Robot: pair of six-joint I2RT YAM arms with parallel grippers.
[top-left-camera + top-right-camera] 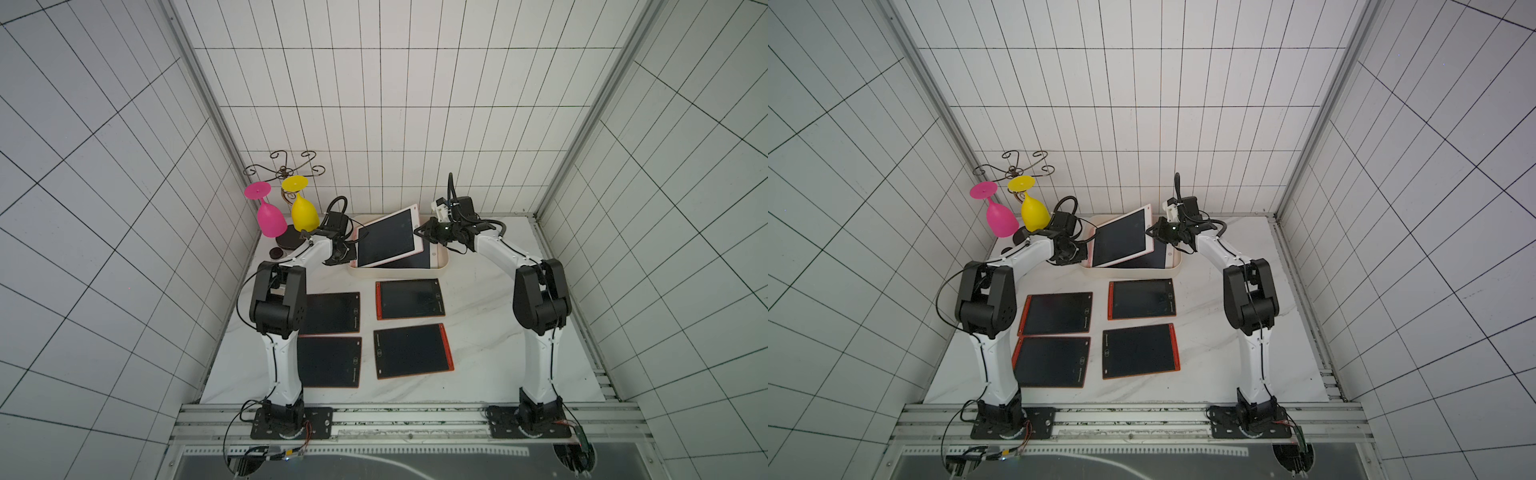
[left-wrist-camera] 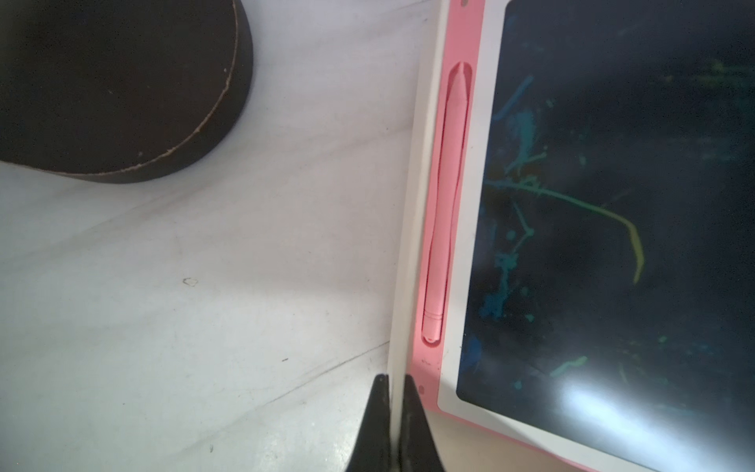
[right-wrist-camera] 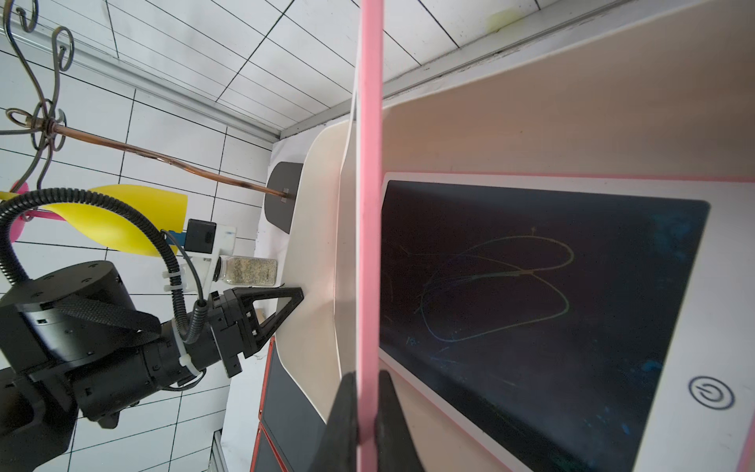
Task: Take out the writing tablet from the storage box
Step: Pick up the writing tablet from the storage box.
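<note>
**Tabletop scene, both arms engaged at the storage box.** The storage box [image 1: 397, 274], a shallow cream tub, stood at 12 o'clock on the marble tabletop [image 1: 478, 332]. The writing tablet [image 1: 386, 239], white-faced with a pink frame, lay tilted across the box. Its 3 o'clock edge was lifted clear and its 9 o'clock edge sat low beside the box wall. A second tablet [image 1: 415, 261] lay flat in the box beneath it. In the right wrist view a faint looped scribble showed on the second tablet's dark screen.

The right gripper [image 3: 367, 374] reached in from 3 o'clock, its fingers pressed onto the tablet's pink edge, one on each face. The left gripper [image 2: 395, 380] came in from 9 o'clock and pinched the cream wall of the box between its fingers, just outside the tablet. A pink stylus [image 2: 443, 204] sat in the slot along the tablet's pink side.

From the centre toward 6 o'clock, four black tablets [image 1: 410, 299], [image 1: 411, 351], [image 1: 332, 312], [image 1: 330, 361] with red-orange edges lay flat in two rows, apart from the box.

At 10 o'clock a wire rack [image 1: 284, 168] on a dark round base [image 1: 291, 239] carried a pink glass [image 1: 270, 218] and a yellow glass [image 1: 304, 212], both hanging bowl-down.
</note>
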